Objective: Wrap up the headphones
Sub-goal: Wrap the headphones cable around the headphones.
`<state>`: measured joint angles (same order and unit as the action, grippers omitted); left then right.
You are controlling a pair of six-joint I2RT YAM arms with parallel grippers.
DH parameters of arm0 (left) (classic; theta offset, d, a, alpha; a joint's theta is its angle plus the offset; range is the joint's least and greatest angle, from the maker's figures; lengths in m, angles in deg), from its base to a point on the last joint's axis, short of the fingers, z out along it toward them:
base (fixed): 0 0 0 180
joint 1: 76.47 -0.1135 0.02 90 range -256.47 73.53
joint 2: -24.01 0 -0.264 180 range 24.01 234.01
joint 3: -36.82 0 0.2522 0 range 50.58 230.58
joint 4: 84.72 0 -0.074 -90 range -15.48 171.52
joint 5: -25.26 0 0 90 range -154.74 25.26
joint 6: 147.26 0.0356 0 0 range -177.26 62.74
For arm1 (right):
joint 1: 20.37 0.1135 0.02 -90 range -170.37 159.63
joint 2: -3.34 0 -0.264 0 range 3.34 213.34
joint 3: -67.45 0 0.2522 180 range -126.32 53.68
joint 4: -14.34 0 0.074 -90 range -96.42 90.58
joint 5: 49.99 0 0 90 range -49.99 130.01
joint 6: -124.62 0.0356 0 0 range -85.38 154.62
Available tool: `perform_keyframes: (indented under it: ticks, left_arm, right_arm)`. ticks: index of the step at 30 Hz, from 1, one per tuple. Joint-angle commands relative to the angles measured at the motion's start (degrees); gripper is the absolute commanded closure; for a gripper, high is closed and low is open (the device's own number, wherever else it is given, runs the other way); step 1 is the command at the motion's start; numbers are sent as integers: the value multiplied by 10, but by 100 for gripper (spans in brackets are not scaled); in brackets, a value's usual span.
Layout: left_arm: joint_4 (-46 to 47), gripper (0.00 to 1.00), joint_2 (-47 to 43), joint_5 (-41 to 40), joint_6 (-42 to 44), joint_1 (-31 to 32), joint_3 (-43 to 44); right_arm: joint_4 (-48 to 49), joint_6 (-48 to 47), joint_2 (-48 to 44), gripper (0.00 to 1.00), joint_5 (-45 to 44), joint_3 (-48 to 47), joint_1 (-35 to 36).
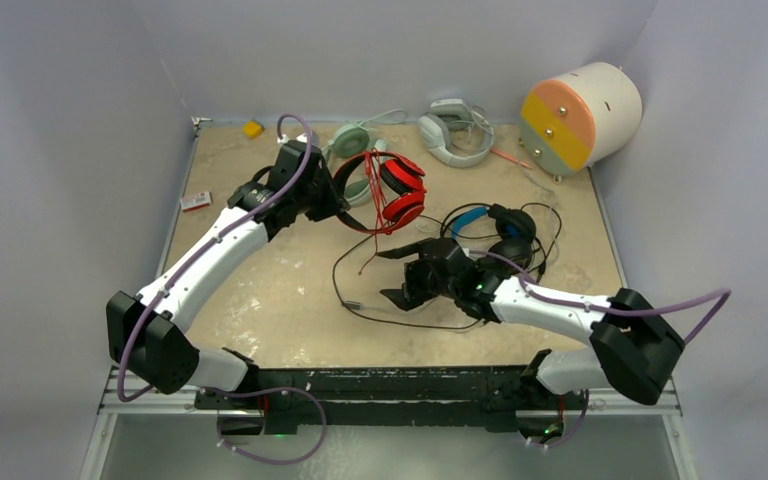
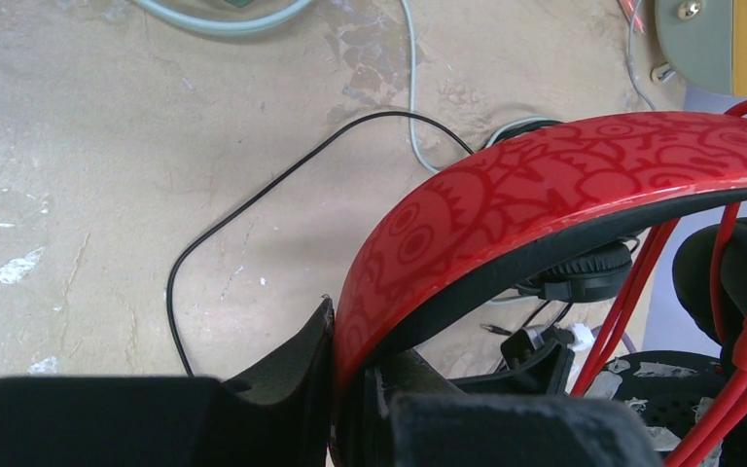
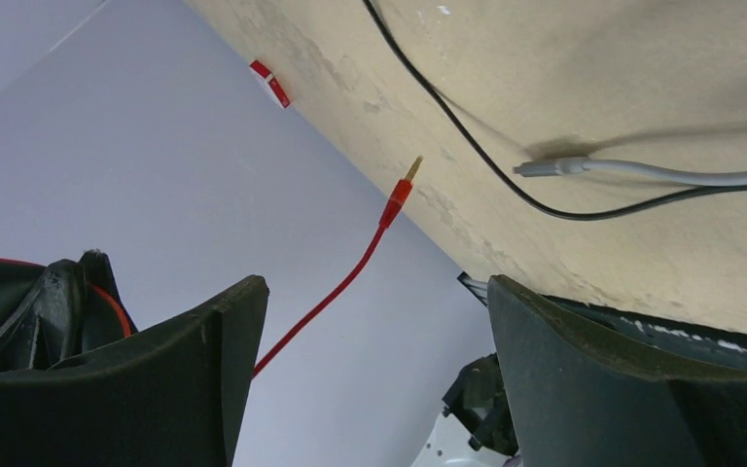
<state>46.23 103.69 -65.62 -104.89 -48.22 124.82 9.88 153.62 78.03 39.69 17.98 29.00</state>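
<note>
While your left gripper [image 1: 332, 198] is clamped narrow on the headband of the red-and-black headset [image 1: 400, 190], its wrist view shows that band [image 2: 545, 185] pinched between the pads. Both ear cups are cut off at the frame edge there. The red cable [image 1: 370, 250] hangs loose below the headset, and its plug [image 3: 401, 190] dangles clear of the table [image 1: 260, 300].

Your right gripper [image 1: 400, 273] stands wide, holding nothing, below and right of the headset. In its own view the plug sits between the fingers but touches neither.

The blue-cupped headset [image 1: 500, 225] lies to the headset's right, partly hidden by the right arm. Its black cable [image 1: 360, 300] sprawls below. The mint-green headset [image 1: 352, 145] lies just behind the red one, half covered by it and by the left wrist. Where its pale cable runs cannot be followed.

A grey plug [image 3: 554, 167] rests on the table against the black cable, but which headset it belongs to is unclear.
</note>
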Motion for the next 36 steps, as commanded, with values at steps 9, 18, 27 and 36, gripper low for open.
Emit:
perform_keyframes:
  ticks: [9, 18, 27, 36]
  left_arm:
    - [47, 100, 1, 23, -17, -2, 21]
    - [43, 100, 8, 25, -9, -2, 35]
    - [31, 100, 2, 32, -7, -2, 45]
    - [15, 100, -22, 46, 2, -2, 51]
  right_arm:
    - [89, 224, 71, 15, 16, -84, -1]
    - [106, 204, 88, 31, 46, -76, 1]
    - [115, 214, 81, 60, 14, -37, 1]
    - [79, 223, 59, 79, -14, -5, 1]
